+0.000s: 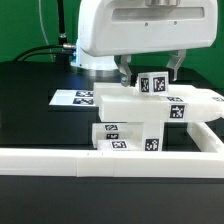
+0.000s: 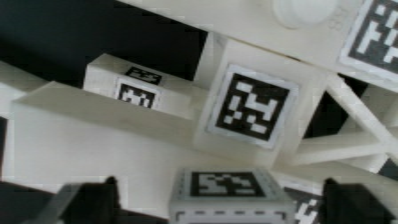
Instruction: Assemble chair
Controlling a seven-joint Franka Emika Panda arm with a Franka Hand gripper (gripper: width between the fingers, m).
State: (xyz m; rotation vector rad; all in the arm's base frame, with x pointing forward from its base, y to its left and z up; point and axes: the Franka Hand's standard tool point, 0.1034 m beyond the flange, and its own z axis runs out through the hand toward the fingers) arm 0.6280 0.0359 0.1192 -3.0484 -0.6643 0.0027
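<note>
The chair (image 1: 150, 108) is a stack of chunky white tagged pieces in the middle of the black table, just behind the rail. A flat slab (image 1: 190, 102) lies on top of cube-like blocks (image 1: 128, 137). A small tagged block (image 1: 152, 84) stands on the slab. My gripper (image 1: 151, 72) hangs over it, open, one finger on each side. In the wrist view the gripper (image 2: 217, 205) straddles that block (image 2: 228, 188), with a gap between it and each finger (image 2: 89, 200). More tagged chair pieces (image 2: 253, 105) show beyond it.
A long plain white rail (image 1: 90, 160) runs across the front and turns back at the exterior view's right. The marker board (image 1: 72, 98) lies flat on the table at the exterior view's left, behind the chair. The arm's white body (image 1: 140, 30) fills the top.
</note>
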